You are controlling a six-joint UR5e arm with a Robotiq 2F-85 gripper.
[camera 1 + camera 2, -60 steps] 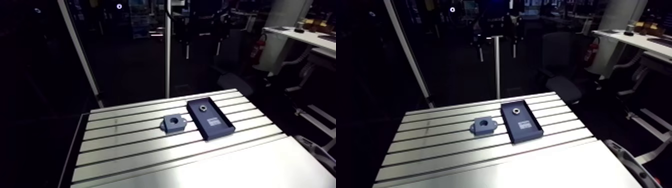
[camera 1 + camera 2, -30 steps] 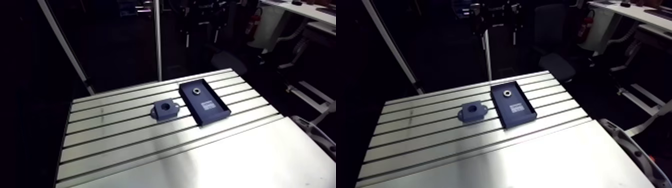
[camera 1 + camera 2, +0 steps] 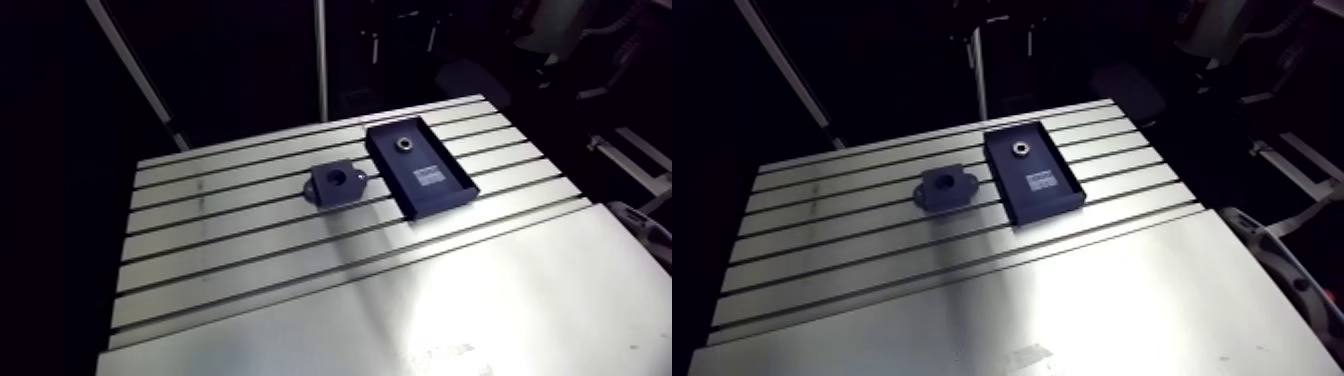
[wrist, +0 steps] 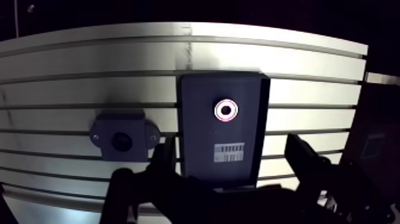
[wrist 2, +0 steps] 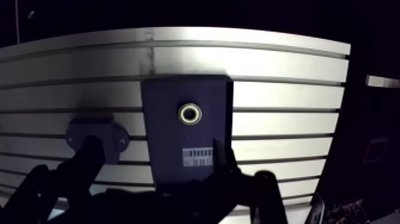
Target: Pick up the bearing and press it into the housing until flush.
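The gripper (image 4: 231, 146) hangs released, its two fingers (image 4: 162, 156) spread wide over the near end of the dark tray (image 4: 196, 137), gripping nothing. Ahead of it the bearing (image 4: 226, 109) lies in the tray's far half, past a white label (image 4: 229, 152), and the housing (image 4: 121, 138) sits on the slotted table (image 4: 309, 59) just beside the tray, outside one finger. Against the earlier pictures only the arm view's camera has tipped down more steeply; bearing, tray and housing lie as they did.
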